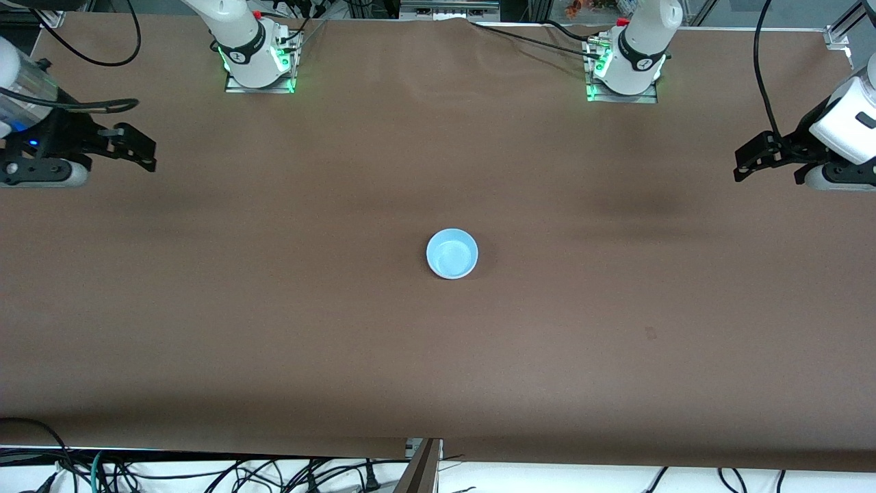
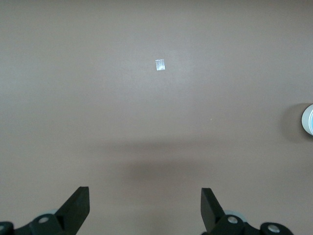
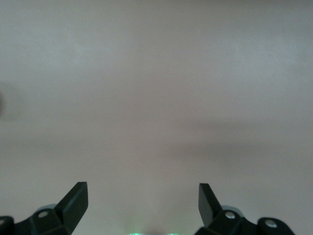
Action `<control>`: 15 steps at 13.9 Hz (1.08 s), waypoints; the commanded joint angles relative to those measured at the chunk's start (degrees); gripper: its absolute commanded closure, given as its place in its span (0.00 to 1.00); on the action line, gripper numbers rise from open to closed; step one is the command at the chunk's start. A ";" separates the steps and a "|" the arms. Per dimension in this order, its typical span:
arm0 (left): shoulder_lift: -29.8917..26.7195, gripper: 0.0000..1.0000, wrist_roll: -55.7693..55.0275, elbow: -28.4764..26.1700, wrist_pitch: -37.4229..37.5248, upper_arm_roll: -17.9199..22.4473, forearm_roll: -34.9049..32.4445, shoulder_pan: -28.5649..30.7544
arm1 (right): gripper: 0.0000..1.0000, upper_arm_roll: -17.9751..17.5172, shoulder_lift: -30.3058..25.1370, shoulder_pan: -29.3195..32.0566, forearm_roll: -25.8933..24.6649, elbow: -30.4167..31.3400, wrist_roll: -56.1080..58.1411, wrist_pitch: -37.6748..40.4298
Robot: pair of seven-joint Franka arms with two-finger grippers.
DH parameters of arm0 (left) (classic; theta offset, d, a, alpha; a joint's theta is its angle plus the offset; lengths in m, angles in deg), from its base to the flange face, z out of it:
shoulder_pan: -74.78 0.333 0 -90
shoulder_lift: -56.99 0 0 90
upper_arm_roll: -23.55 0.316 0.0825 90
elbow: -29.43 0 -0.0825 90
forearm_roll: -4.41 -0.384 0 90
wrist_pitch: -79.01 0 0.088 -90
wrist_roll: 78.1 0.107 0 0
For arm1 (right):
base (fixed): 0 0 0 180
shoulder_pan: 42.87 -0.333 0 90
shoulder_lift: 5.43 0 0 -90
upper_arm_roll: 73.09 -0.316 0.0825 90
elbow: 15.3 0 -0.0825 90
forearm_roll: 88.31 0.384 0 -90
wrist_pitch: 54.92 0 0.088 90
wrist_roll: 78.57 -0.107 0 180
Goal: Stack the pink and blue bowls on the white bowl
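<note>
With the blue bowl (image 1: 452, 254) topmost at mid-table (image 1: 274, 308), the stack is best left untouched, both the left tool (image 2: 145, 208) and right tool (image 3: 143, 205) kept wide open, empty, parked at their ends.

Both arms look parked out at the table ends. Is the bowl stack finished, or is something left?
It looks finished. One stack stands mid-table with the blue bowl on top; the bowls under it cannot be seen from above. No other bowl is in sight. Nothing is in hand: the left gripper and right gripper are open and empty, over their own ends of the table.
</note>
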 commanded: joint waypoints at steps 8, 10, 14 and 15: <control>8.68 0.00 -1.16 11.98 0.72 -0.21 -1.76 -0.60 | 0.00 1.80 -0.99 1.26 2.51 1.27 0.91 4.52; 9.65 0.00 -0.90 13.05 0.72 -0.12 -1.76 -0.25 | 0.00 2.06 -0.47 1.26 2.51 0.92 1.26 6.71; 11.06 0.00 -0.90 13.14 0.46 -0.30 -4.48 -0.69 | 0.00 1.89 0.06 1.09 2.59 -0.14 1.00 7.16; 11.06 0.00 -0.90 13.05 0.46 -0.30 -5.36 -0.69 | 0.00 1.89 0.06 1.09 2.59 -0.14 0.99 7.16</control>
